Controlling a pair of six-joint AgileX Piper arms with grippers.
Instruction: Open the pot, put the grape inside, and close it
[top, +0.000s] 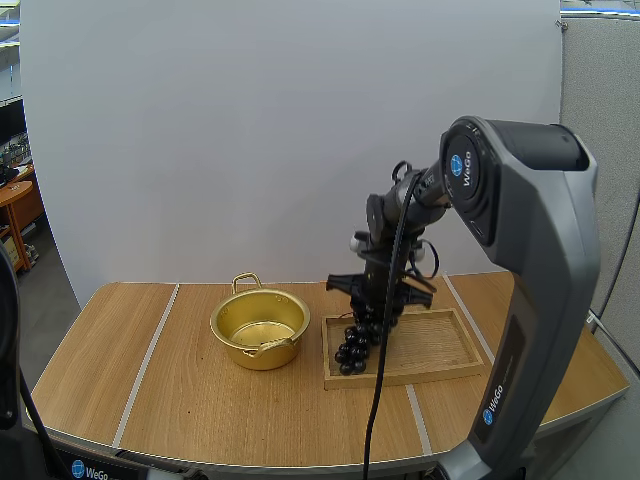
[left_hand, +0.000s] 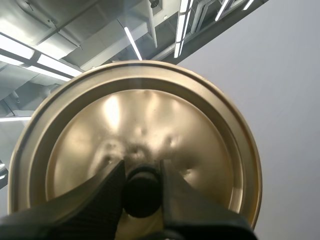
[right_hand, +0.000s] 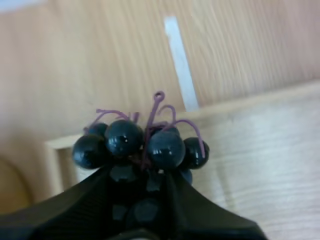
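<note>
A gold pot (top: 250, 350) stands open and empty at the table's middle, one handle toward the back. Its gold lid (left_hand: 140, 115) is in the left wrist view, where my left gripper (left_hand: 142, 175) is shut on the lid's black knob (left_hand: 142, 195). My right gripper (top: 375, 312) is shut on a bunch of dark grapes (top: 356, 345) that hangs over the left end of the wooden tray (top: 440, 345), just right of the pot. In the right wrist view the grapes (right_hand: 145, 142) bulge out between the tips of my right gripper (right_hand: 137, 172), above the tray's corner (right_hand: 260, 145).
The wooden table (top: 190, 400) has pale tape strips (top: 150, 350) running front to back. Free room lies left of the pot and in front of it. The tray's raised rim (top: 400, 378) borders the grapes' spot.
</note>
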